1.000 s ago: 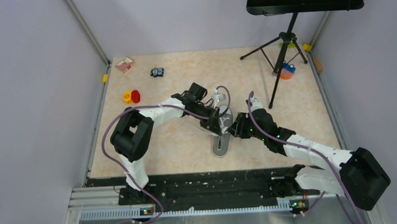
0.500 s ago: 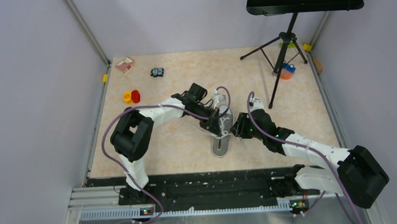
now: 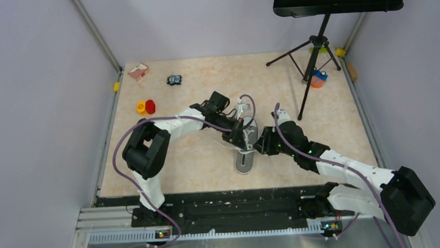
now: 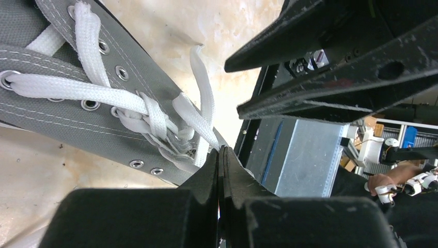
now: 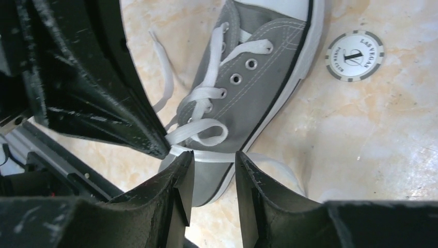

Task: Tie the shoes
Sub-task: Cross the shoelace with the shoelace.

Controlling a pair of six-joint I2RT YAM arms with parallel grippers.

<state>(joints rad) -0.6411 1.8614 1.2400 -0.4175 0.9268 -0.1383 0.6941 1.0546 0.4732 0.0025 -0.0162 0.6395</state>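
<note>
The grey canvas sneaker (image 3: 244,163) with the white rubber sole lies near the middle of the tan marbled table (image 3: 197,165). Both arms lean over it, but from above you can see both ends of it.

The left gripper (image 4: 220,151) has its two fingers pressed tight together. A strand of the white laces (image 4: 77,89) runs right into its tip, so it is pinching the lace. It has not moved in the last second. It just stays there and keeps the lace pulled out to the side of the shoe.

The right gripper (image 5: 213,157) is the one that has changed. Its arm has slid a little closer to the sneaker, and its fingers have wiggled a bit wider and then a bit narrower. Now they stand about a quarter open, low down by the edge of the shoe. I cannot see any lace caught between them.

In the right wrist view a small loop of lace (image 5: 186,131) sticks out from the left fingers, just in front of the open right fingers. A round white poker chip (image 5: 354,56) lies on the table beside the shoe, not touching it.

I think this means the right gripper is getting ready to grab the lace while the left one holds it. The laces look twisted together once near the top holes, but there is no bow yet, so a lot of the tying is still to do. If the right fingers close too early, they may miss the thin loop.
</note>
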